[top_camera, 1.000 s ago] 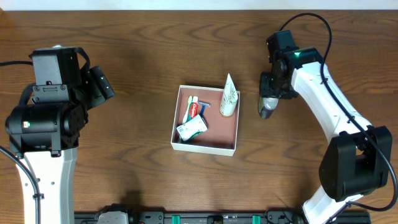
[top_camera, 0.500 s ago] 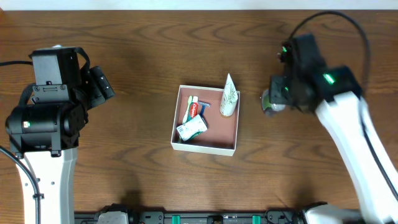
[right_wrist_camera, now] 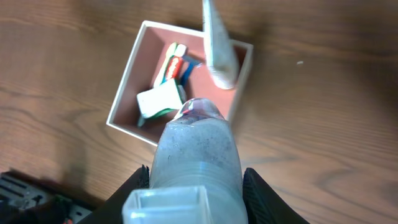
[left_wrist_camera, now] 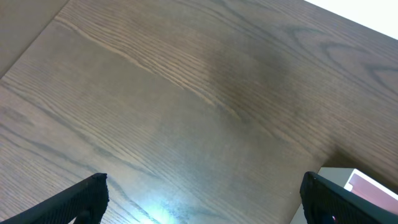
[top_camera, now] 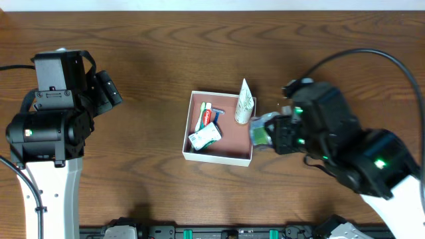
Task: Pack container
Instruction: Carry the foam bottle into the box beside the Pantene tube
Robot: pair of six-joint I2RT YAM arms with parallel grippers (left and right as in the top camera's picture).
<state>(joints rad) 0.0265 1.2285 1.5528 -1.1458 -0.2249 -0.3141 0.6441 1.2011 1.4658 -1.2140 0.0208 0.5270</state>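
right wrist view: right pincer (top_camera: 273,129) clamped on frosted clear plastic bottle (right_wrist_camera: 196,146), hovering at the box's right wall, prob lining up the drop
container: square shallow white cardboard box (top_camera: 234,141), mid dark wood worktop (top_camera: 146,53), btw both arms
free spot: right half, below white squeeze tube (top_camera: 244,103)
left pincer (left_wrist_camera: 205,199): jaws wide, empty, parked well apart so it's out of the way

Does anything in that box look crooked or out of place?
Yes: the white tube sits in the far right corner of the box, its flat end poking out over the wall, not lying flat inside.
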